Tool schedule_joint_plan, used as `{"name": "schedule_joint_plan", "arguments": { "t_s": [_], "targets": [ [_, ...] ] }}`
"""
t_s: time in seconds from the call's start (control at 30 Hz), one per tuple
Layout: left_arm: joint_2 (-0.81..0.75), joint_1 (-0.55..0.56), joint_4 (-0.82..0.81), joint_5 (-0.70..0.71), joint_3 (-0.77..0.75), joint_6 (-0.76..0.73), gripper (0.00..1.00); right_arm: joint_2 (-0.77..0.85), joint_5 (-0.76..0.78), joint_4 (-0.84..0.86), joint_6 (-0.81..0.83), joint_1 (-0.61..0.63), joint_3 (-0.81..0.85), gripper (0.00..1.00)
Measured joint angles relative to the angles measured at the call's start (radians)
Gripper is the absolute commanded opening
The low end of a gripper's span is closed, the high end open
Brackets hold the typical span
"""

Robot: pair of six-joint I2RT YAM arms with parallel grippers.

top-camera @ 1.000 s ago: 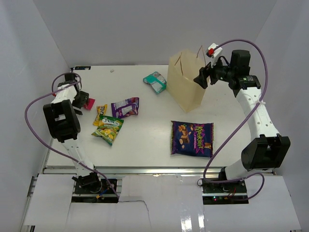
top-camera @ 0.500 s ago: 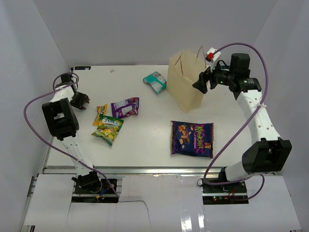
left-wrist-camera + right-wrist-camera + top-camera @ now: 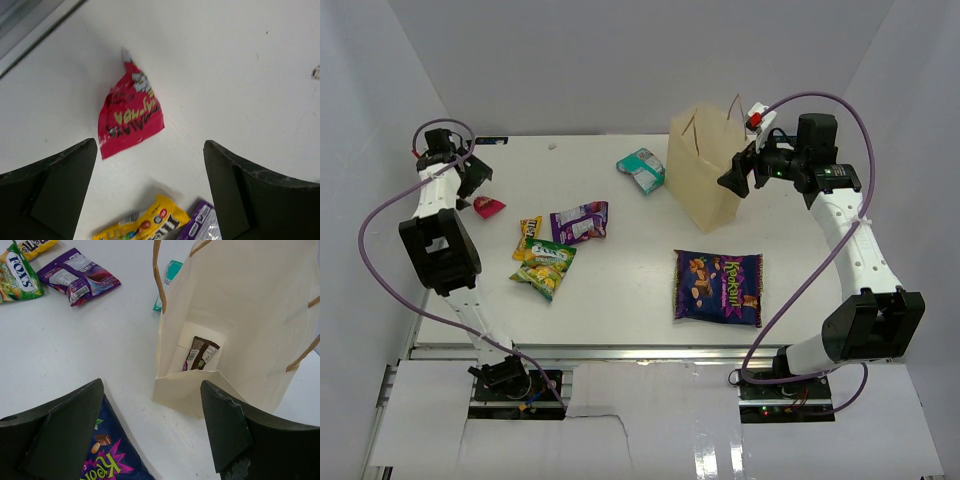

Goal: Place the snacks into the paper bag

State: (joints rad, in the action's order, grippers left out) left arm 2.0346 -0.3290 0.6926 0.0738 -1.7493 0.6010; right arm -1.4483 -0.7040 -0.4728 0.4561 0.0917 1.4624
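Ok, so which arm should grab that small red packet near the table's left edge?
Left. The left gripper is open just above the red packet; the right gripper is across the table, open at the paper bag.

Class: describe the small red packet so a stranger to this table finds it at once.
Go to the white table's far left side, by the left gripper. The red packet lies flat there, apart from the yellow packet nearer the middle. It is the only red wrapper, lettered in yellow.
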Motion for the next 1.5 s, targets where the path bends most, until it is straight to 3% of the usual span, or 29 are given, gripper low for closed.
{"name": "schedule_joint_plan", "arguments": {
  "t_s": [0.13,0.33,0.43,0.6,0.9,1.03,1.13,1.27,1.5],
  "targets": [
    [0.103,-0.017,-0.029,-0.028,-0.097,-0.031,0.98,0.0,0.0,0.0,-0.003,0.0,0.002,0.84],
    [0.208,-0.04,-0.019,-0.067,-0.108,-0.049,0.94,0.0,0.002,0.0,-0.014,0.0,0.004,0.84],
    [0.235,-0.044,-0.019,-0.098,-0.108,-0.049,0.83,0.0,0.007,-0.002,-0.015,-0.001,0.006,0.84],
    [0.235,-0.048,-0.027,-0.129,-0.105,-0.037,0.51,0.0,0.01,-0.004,-0.019,-0.006,0.014,0.84],
    [0.21,-0.047,-0.072,-0.198,-0.079,-0.032,0.19,0.002,0.01,-0.004,-0.022,-0.014,0.014,0.84],
    [0.124,-0.03,-0.146,-0.278,0.036,-0.024,0.14,0.021,0.009,-0.005,-0.022,-0.03,0.011,0.84],
    [0.01,0.027,-0.228,-0.359,0.122,-0.005,0.11,0.05,0.007,-0.005,-0.022,-0.045,-0.005,0.84],
    [-0.128,0.2,-0.411,-0.476,0.123,0.039,0.05,0.075,-0.002,-0.005,-0.022,-0.063,-0.029,0.84],
    [-0.133,0.559,-0.694,-0.653,-0.128,0.136,0.03,0.097,-0.005,-0.005,-0.023,-0.075,-0.068,0.84]
  ]
}}
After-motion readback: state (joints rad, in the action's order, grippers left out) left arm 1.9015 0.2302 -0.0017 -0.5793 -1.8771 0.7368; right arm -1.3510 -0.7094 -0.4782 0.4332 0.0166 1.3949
